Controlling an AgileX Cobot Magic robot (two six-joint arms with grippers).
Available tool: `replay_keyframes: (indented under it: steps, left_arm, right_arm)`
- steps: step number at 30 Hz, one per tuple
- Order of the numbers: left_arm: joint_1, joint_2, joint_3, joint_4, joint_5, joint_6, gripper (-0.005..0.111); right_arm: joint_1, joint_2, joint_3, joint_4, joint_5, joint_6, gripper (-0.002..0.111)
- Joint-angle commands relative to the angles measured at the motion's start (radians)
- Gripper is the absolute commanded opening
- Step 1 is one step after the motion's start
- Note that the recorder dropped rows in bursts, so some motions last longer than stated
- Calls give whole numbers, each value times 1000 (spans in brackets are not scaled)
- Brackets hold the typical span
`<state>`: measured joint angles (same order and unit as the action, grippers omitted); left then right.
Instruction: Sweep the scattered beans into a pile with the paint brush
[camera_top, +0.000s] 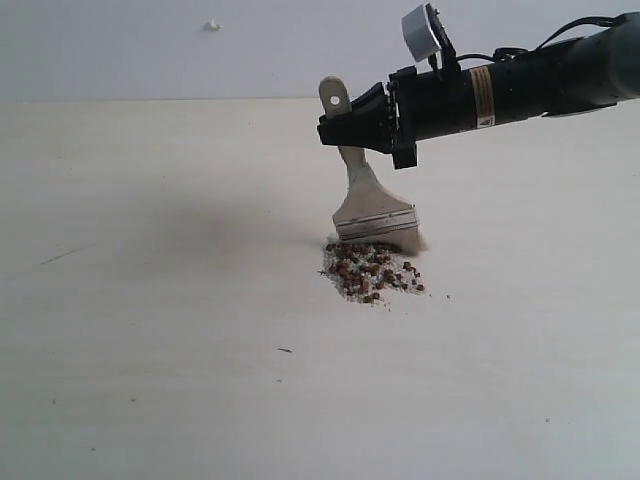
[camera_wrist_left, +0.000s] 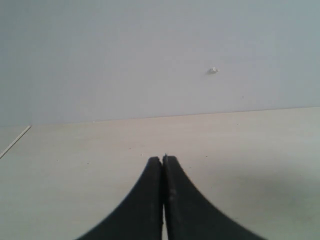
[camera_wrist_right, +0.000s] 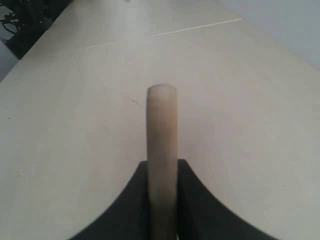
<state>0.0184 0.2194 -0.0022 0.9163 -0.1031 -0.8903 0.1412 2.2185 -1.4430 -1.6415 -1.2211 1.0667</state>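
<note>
Bare pale wooden tabletop (camera_top: 150, 400) lay nearest, w/ open room on every side. Small clump of reddish-brown beans & whitish grains (camera_top: 370, 270) sat mid-table, touching the off-white bristles of a wide flat wooden-handled paint brush (camera_top: 372, 205). Right gripper (camera_top: 355, 120) was clamped on its handle; left gripper (camera_wrist_left: 163, 159) was pressed closed, empty. Arm sticker (camera_top: 483, 97) text was unreadable; mid-handle was hidden by the jaws.

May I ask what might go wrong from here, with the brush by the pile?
The bristles are splayed against the pile; a hard push may scatter it. A few loose beans at its right edge may be missed. The right tool grips the brush high up, so it may pivot.
</note>
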Motion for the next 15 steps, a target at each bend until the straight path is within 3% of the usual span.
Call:
replay_keyframes:
  steps: [1,15]
  left_arm:
    - [2,-4,2,-3,2,1,0]
    - [2,-4,2,-3,2,1,0]
  right_arm:
    - [4,-8,-3,-21,0,21,0]
    - [-8,-75,-25,49,0,-8,0]
